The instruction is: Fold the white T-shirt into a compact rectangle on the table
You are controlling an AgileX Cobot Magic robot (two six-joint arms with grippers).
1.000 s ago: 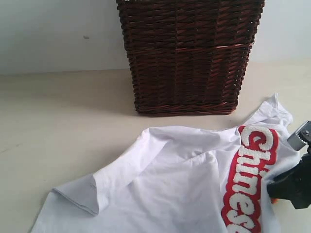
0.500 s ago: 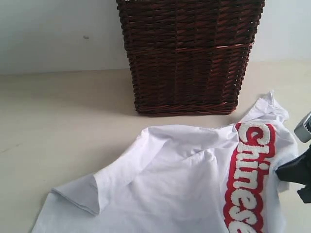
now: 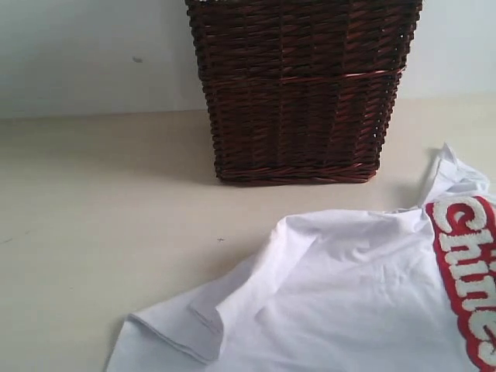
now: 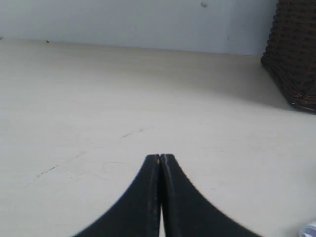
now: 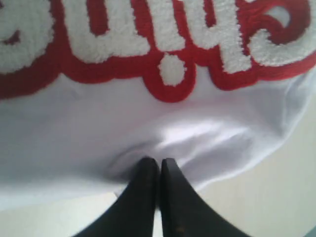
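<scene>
The white T-shirt lies rumpled on the table, spread from the lower middle to the right edge of the exterior view, its red-outlined lettering at the far right. Neither gripper shows in that view. In the right wrist view my right gripper is shut on a pinched fold of the T-shirt just below the lettering. In the left wrist view my left gripper is shut with nothing in it, above the bare table.
A tall dark wicker basket stands at the back of the table in front of a pale wall. A corner of the basket also shows in the left wrist view.
The right gripper closed on the shirt and left the exterior view to the right, dragging the whole shirt to the right. The left gripper stayed shut.
</scene>
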